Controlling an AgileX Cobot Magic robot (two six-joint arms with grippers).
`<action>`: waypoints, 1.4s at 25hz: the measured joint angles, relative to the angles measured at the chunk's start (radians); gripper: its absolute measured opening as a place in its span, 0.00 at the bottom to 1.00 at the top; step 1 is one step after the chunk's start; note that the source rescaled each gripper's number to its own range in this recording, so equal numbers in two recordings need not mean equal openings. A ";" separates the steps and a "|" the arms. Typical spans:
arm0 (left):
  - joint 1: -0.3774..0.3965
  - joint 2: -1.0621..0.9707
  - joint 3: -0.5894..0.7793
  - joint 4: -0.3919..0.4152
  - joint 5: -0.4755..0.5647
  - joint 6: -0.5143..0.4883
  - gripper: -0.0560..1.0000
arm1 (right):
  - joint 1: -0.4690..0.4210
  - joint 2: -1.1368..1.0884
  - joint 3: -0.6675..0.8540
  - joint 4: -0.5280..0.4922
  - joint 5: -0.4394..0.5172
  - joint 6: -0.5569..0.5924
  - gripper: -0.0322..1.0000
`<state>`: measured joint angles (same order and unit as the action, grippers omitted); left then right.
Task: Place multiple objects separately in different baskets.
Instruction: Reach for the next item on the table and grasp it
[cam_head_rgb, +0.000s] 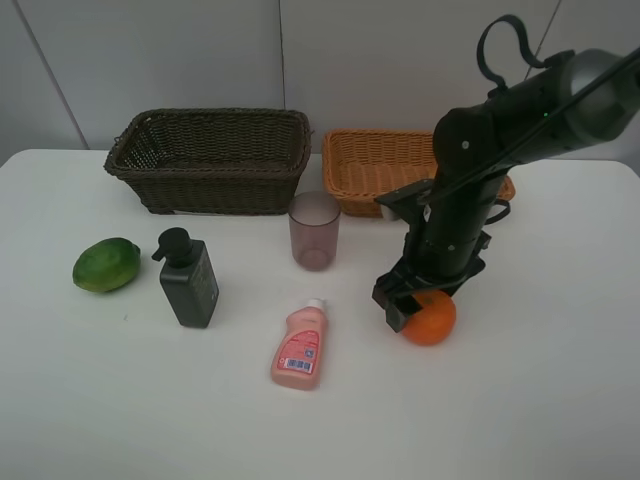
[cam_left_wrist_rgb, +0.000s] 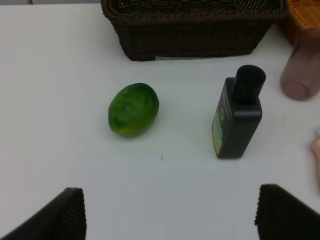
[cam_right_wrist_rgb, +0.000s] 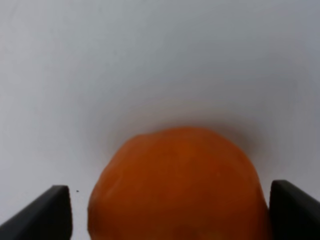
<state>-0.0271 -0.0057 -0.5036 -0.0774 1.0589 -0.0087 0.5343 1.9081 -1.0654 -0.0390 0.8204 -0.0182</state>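
From above, a deep dark-brown wicker basket (cam_head_rgb: 210, 182) and a shallower orange-tan wicker basket (cam_head_rgb: 368, 165) stand side by side at the back of the white counter (cam_head_rgb: 560, 400). The upright translucent mauve cup (cam_head_rgb: 314, 232), green round fruit (cam_head_rgb: 106, 265), dark green pump bottle (cam_head_rgb: 188, 282) and lying pink white-capped bottle (cam_head_rgb: 300, 350) all rest outside them. The right hand (cam_head_rgb: 408, 302) straddles the orange (cam_head_rgb: 434, 320) on the counter.

The left wrist view shows the left hand (cam_left_wrist_rgb: 170, 205) spread wide, holding nothing.

In the right wrist view, the fingers (cam_right_wrist_rgb: 55, 212) flank the orange; whether they pinch it cannot be told.
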 joint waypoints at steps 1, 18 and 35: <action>0.000 0.000 0.000 0.000 0.000 0.000 0.90 | 0.000 0.000 0.000 0.001 0.000 0.000 0.58; 0.000 0.000 0.000 0.000 0.000 0.000 0.90 | 0.000 0.056 0.002 -0.022 0.015 0.000 0.58; 0.000 0.000 0.000 0.000 0.000 0.000 0.90 | 0.000 0.081 0.005 -0.047 0.007 0.000 0.37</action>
<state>-0.0271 -0.0057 -0.5036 -0.0774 1.0589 -0.0087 0.5343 1.9892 -1.0601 -0.0865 0.8275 -0.0182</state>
